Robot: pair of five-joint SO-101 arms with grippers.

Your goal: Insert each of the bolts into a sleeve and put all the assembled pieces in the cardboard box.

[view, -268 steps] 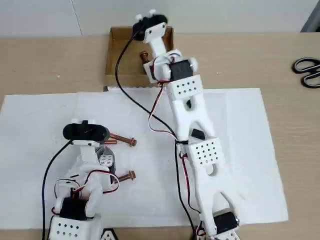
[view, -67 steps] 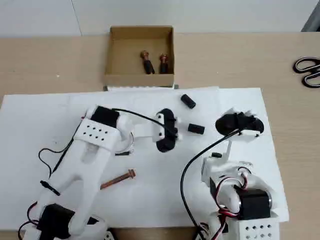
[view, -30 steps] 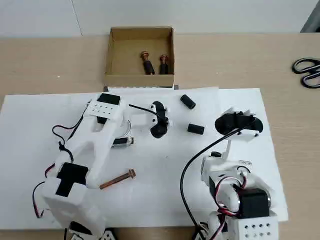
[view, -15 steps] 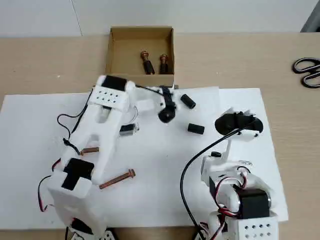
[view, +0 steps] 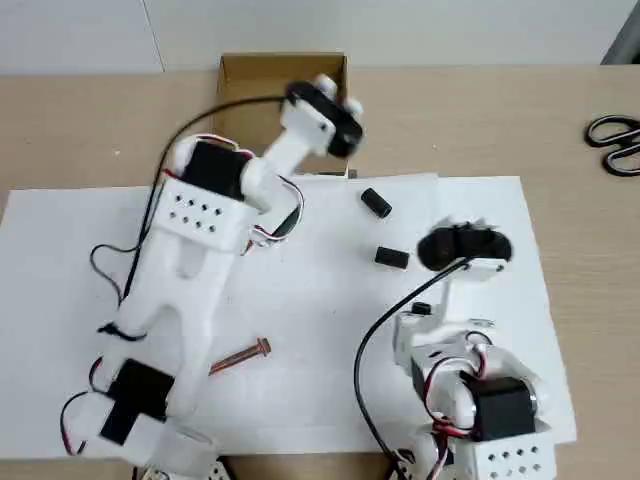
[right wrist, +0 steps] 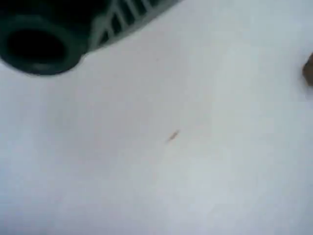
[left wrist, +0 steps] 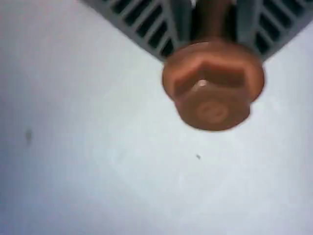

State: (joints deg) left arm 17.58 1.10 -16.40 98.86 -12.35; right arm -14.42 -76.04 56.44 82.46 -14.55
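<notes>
Tan tabletop (view: 500,110) is carrying a white paper sheet (view: 60,260), with the cardboard box (view: 232,70) sitting at the sheet's 12 o'clock edge. One copper bolt (left wrist: 212,85) is hanging in the left gripper (view: 328,110). The jaws are clamping its shaft, with the head facing the wrist camera and the long axis running along the gripper. From above, this gripper is showing against the box's front corner. The right gripper (view: 463,245) is sitting toward 4 o'clock from it and seems to be pinching a black sleeve (right wrist: 36,44), open end showing. Joining them is probably calling for the left arm to carry the bolt that way. Two loose sleeves (view: 376,202) are lying between the grippers, and a spare bolt (view: 240,355) is lying toward 6 o'clock.
</notes>
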